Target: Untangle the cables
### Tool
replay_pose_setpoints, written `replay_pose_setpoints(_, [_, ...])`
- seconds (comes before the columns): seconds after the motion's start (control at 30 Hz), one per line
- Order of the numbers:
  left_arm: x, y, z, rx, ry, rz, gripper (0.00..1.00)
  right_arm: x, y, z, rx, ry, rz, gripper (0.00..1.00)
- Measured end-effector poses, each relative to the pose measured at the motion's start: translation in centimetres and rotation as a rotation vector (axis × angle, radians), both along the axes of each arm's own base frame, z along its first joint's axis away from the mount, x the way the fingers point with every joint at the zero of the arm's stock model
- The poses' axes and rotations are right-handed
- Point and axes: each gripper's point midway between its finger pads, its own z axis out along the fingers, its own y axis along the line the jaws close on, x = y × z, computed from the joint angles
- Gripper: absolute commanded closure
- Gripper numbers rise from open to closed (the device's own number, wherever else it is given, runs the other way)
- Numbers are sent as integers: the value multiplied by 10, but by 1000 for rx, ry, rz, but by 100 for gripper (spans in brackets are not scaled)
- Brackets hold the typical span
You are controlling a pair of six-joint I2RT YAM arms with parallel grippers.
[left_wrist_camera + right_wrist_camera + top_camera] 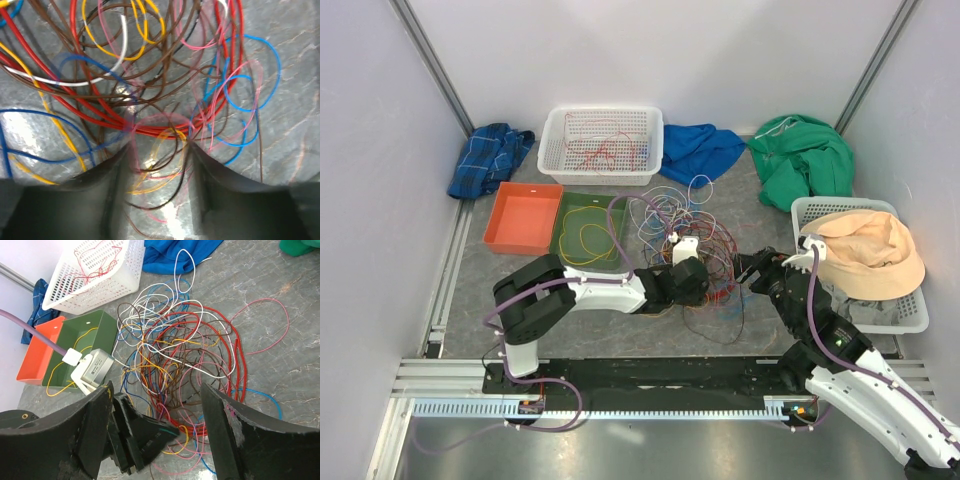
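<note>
No text, brand, number or sign can be read anywhere. The small silver-grey metal box (97,365) with a white connector, seen in the right wrist view, carries a pale label with dark print, but its lettering is too small to make out.

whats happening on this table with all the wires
Two robot arms are working on a tangled pile of cables. The left claw is down in the pile, jaws apart around a few strands. The right claw hovers open beside the pile, holding nothing. Some red strands lie in the white basket and a yellow strand in the green tray.
</note>
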Motion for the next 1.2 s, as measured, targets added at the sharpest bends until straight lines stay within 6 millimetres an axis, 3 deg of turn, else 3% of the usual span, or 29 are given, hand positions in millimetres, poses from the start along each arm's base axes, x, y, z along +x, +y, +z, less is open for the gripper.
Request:
replay_pose_setpoints(0.03, [1, 0, -1, -2, 5, 7, 94, 0, 0, -1, 0, 1, 0, 22])
replay_pose_setpoints(0.07, [1, 1, -1, 0, 7, 10, 98, 0, 0, -1, -2, 3, 0, 22])
replay_pose_setpoints(0.2, [3, 5, 0, 23, -2, 2, 98, 0, 0, -4, -12, 10, 0, 22])
replay_pose_setpoints(0.3, [3, 14, 17, 44, -31, -14, 98, -1, -3, -6, -27, 14, -3, 22])
replay_pose_setpoints(0.4, [5, 20, 71, -14, -114, -42, 98, -2, -7, -5, -42, 8, -14, 21])
replay_pose_setpoints(0.6, [0, 33, 221, -253, -334, -122, 98, -3, -10, 6, -42, -22, -15, 21])
replay_pose_setpoints(0.7, [-5, 35, 262, -316, -398, -173, 98, -3, -3, 12, -32, -42, 20, 22])
replay_pose_setpoints(0.77, [-9, 36, 269, -322, -414, -202, 98, -5, 4, 20, -11, -69, 63, 23])
replay_pose_setpoints(1.03, [-17, 39, 255, -264, -397, -264, 98, -16, 36, 80, 84, -225, 250, 24])
replay_pose_setpoints(1.2, [-20, 37, 254, -263, -391, -285, 98, -17, 46, 92, 92, -259, 299, 25])
